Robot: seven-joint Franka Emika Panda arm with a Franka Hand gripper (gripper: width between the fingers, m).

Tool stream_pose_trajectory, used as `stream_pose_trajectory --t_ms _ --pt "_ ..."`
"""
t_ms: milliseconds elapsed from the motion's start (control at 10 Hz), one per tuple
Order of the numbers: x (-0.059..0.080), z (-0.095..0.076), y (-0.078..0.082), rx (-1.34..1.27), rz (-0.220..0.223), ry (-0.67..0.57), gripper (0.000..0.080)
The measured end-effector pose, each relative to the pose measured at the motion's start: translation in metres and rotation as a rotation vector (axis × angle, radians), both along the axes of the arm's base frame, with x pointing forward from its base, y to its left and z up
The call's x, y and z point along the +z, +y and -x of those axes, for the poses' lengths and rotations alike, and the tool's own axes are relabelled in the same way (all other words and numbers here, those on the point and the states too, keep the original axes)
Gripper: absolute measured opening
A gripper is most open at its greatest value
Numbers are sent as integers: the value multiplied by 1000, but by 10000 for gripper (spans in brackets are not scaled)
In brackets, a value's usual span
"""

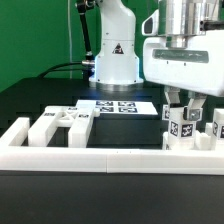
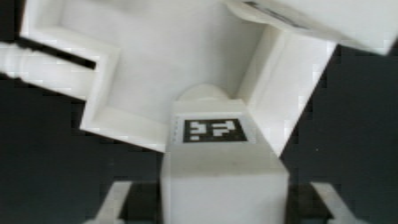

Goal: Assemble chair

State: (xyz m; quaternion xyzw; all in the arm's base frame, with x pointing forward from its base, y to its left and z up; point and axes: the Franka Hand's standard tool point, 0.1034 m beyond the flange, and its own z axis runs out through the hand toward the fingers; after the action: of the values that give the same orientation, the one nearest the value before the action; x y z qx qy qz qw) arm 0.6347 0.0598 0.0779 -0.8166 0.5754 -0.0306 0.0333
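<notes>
the gripper (image 1: 183, 107) is clamped on a tagged white bar (image 2: 217, 165) at the exterior view's right; other chair pieces (image 1: 60, 122) are laid beside the border rail (image 1: 100, 160).

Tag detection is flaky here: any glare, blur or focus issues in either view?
Exterior view: even light, white chair parts nearly blown out against the black table, tags small. Wrist view: soft focus, white panel washed out, tag on the bar legible.
</notes>
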Motion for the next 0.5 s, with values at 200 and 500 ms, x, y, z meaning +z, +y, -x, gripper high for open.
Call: stream_pose_trajectory --t_ms 200,500 --pt "0 0 0 -66 -12 2 291" --pt "4 -1 -2 96 1 -8 604"
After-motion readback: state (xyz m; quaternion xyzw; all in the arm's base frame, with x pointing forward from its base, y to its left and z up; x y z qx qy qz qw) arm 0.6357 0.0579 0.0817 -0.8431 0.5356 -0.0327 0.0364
